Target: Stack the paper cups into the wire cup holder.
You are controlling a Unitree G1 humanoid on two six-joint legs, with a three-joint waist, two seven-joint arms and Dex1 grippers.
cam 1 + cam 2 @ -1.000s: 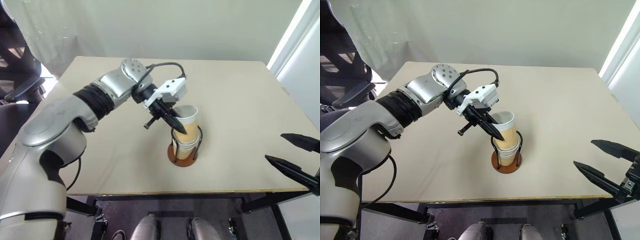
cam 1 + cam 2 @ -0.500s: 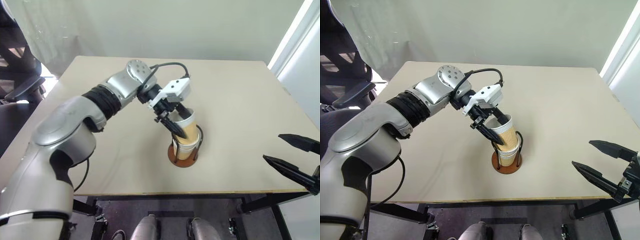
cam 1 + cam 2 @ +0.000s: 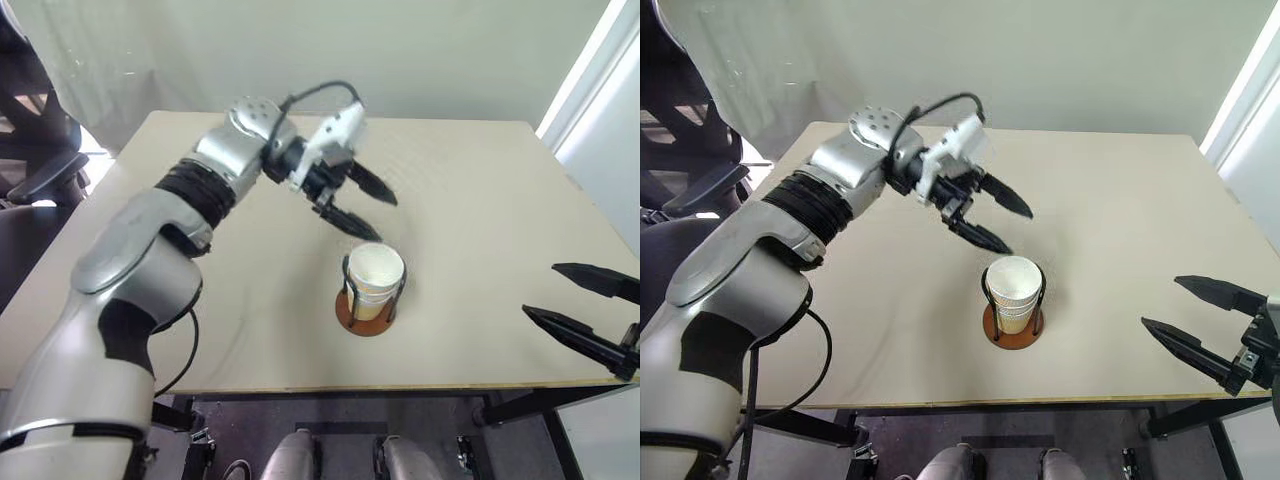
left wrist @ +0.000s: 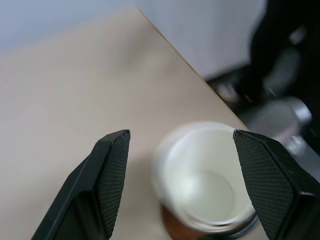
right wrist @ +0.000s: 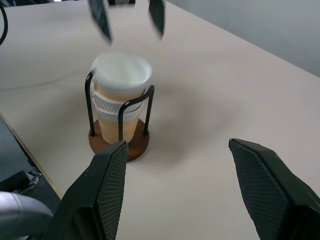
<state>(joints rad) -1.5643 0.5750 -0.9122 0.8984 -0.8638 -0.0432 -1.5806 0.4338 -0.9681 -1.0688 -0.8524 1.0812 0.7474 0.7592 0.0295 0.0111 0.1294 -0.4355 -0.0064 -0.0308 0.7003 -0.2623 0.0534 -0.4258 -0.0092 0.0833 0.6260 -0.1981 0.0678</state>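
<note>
Nearest the robot, off the front right corner of the counter (image 3: 480,200), the right gripper (image 3: 1195,322) hangs with its two black fingers spread well apart and nothing between them. It points across toward the middle of the counter, and the wire holder stands well apart from it.

Farther in, a little back from the front edge and close to the middle of the counter, stands the wire cup holder (image 5: 121,145): a round reddish-brown base with thin dark wire loops rising upright from it. The paper cups (image 3: 374,277) sit nested one inside another within those loops, upright, mouth up. The white rolled rims of the lower cups show as bands below the top cup, whose white rim stands just above the tops of the wires. The tan sides of the stack show between the loops. How many cups make up the stack cannot be told for certain.

Beyond the holder and above it, the left gripper (image 3: 362,208) hovers over the counter, reaching in from the robot's left. Its fingers (image 4: 107,175) stand wide open and empty, one to either side of the stack's mouth as seen from the wrist, and clear of the top cup's rim. The pale counter carries nothing else around the holder.

At the far left, beside the counter, stands a dark office chair (image 3: 35,150).
</note>
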